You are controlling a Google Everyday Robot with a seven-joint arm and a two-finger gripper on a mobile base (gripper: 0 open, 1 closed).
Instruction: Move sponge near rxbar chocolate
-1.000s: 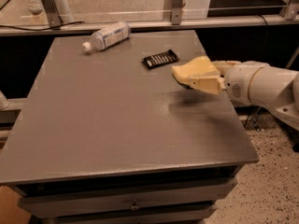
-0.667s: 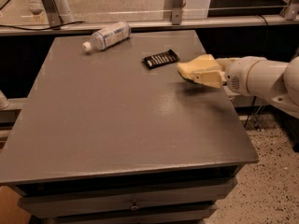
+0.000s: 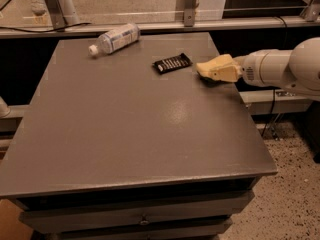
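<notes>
The rxbar chocolate (image 3: 172, 63), a flat black wrapper with white stripes, lies on the grey table (image 3: 125, 134) at the far right of its top. My gripper (image 3: 220, 68) reaches in from the right edge, just to the right of the bar. It is shut on the sponge (image 3: 205, 69), a pale yellow block that blends with the cream-yellow fingers. The sponge's tip is a short gap from the bar's right end and low over the table, with a dark shadow under it. I cannot tell whether it touches the table.
A clear plastic bottle (image 3: 115, 37) with a white cap lies on its side at the table's far left. My white arm (image 3: 280, 66) hangs past the table's right edge. A metal rail and posts (image 3: 190, 4) run behind the table.
My gripper with the sponge has moved toward the far side of the table, coming level with the black bar and closer to it. The bar and bottle have not moved.
</notes>
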